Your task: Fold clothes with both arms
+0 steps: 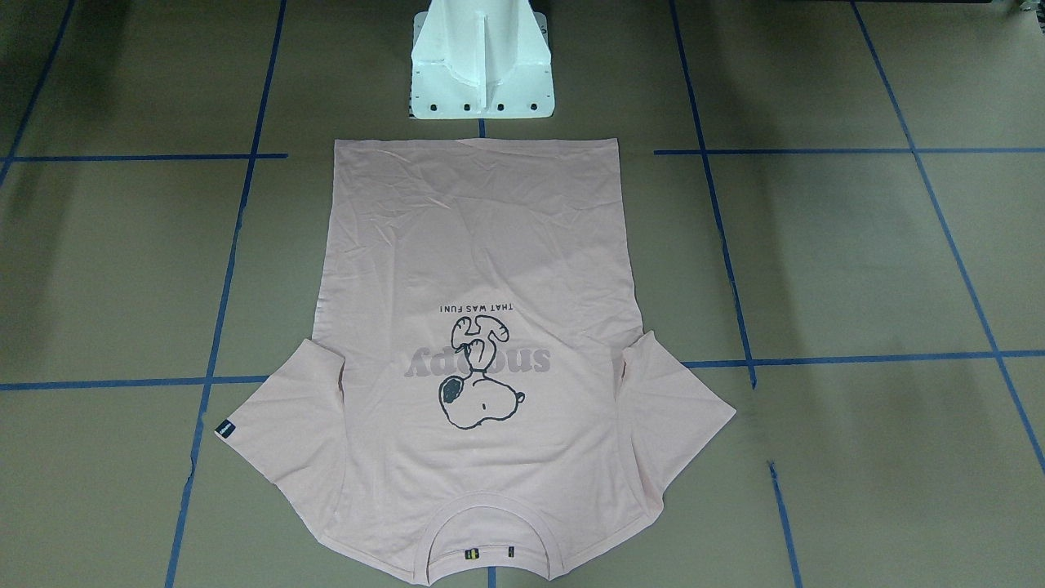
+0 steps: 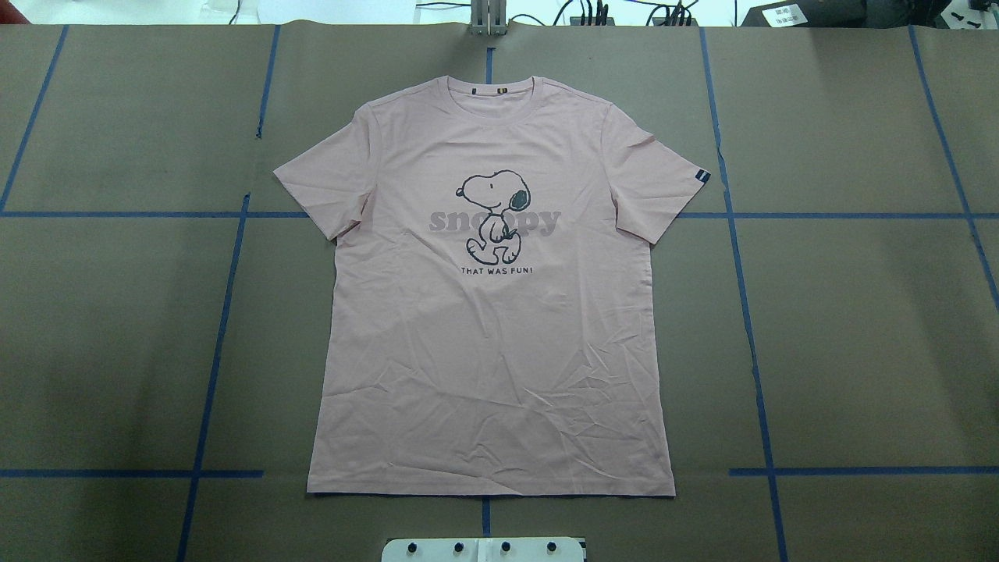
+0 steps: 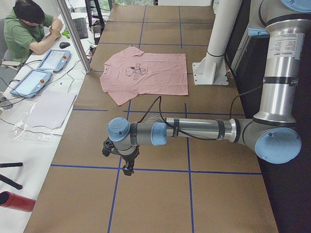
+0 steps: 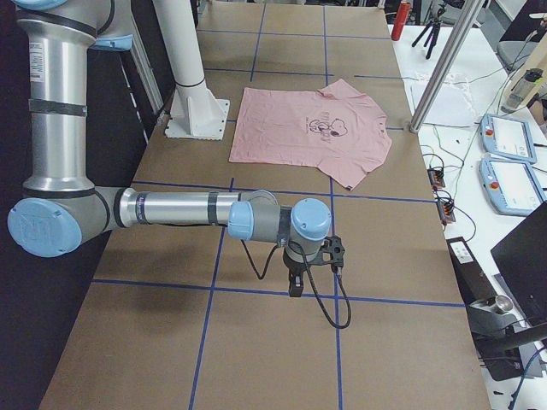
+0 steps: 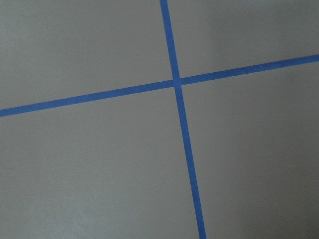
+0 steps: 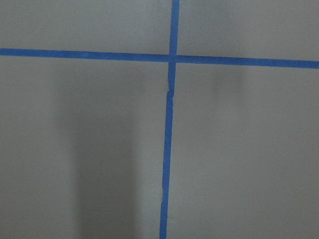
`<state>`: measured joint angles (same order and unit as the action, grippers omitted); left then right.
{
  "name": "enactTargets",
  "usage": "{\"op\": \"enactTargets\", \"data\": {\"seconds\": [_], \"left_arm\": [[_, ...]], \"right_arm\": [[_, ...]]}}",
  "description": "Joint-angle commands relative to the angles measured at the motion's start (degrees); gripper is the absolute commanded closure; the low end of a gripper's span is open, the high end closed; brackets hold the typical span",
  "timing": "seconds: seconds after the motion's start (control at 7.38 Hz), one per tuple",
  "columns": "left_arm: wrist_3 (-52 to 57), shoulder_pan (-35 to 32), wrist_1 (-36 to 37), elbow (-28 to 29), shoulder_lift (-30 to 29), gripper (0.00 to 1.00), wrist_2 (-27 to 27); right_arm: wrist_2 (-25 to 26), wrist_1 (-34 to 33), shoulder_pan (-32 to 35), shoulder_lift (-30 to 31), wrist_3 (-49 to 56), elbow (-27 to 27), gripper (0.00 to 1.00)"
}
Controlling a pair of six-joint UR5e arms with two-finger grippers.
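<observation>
The pale pink T-shirt (image 2: 492, 351) lies flat and face up in the middle of the table, Snoopy print showing, both sleeves spread; it also shows as the shirt (image 1: 482, 237), (image 3: 160, 75), (image 4: 282, 128). My left arm's gripper (image 3: 127, 167) hangs over bare table far from the shirt, toward the table's left end. My right arm's gripper (image 4: 295, 286) hangs likewise toward the right end. Both show only in the side views, so I cannot tell whether they are open or shut. Each wrist view holds only brown table and blue tape.
The white pedestal (image 1: 482, 65) stands just behind the shirt's hem. Blue tape lines (image 2: 226, 312) grid the brown table. A seated person (image 3: 29, 29) and tablets (image 3: 29, 82) are at a side desk beyond a metal post (image 3: 73, 34).
</observation>
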<state>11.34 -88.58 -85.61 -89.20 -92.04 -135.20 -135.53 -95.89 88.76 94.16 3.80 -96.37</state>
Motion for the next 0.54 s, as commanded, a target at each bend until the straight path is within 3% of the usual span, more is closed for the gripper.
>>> {"op": "enactTargets", "data": {"seconds": [0.0,0.27,0.41], "left_arm": [[0.1,0.0,0.0,0.0,0.0,0.0,0.0],[0.0,0.2,0.0,0.0,-1.5,0.0,0.1],[0.0,0.3,0.3,0.7,-6.0,0.0,1.5]], "right_arm": [[0.1,0.1,0.1,-0.4,-0.1,-0.4,0.0],[-0.4,0.1,0.0,-3.8,-0.5,-0.9,0.0],[-0.6,0.1,-2.4,-9.1,-0.3,-0.2,0.0]]}}
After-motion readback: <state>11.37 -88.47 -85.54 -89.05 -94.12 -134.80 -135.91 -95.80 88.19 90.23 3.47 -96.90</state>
